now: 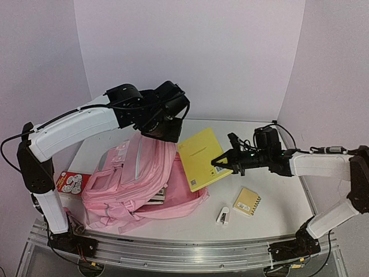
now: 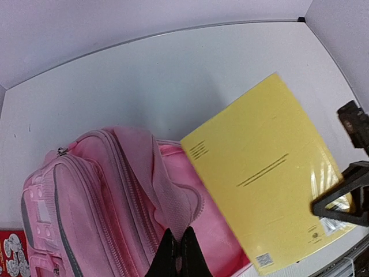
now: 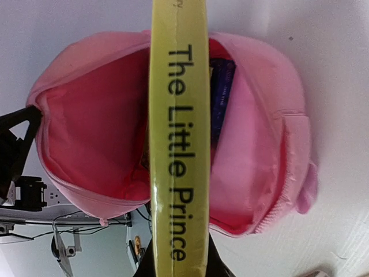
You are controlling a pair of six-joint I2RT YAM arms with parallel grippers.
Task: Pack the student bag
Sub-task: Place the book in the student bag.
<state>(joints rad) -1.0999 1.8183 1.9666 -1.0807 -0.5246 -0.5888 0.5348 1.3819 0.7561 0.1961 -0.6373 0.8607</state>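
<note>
Pinching soft, limp student bag (image 1: 127, 182) at its mouth rim with left end effector (image 1: 164, 131); best held there, along the zip seam. Clamping yellow book (image 1: 199, 157) in right end effector (image 1: 223, 164).

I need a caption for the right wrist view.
Right end effector holds the yellow book at the open student bag.

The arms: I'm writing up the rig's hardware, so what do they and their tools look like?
Both the left arm and right arm have white tubular links joined by black joint housings, with thin black cables looping alongside. The left tool and right tool are black with slim pointed fingers.
</note>
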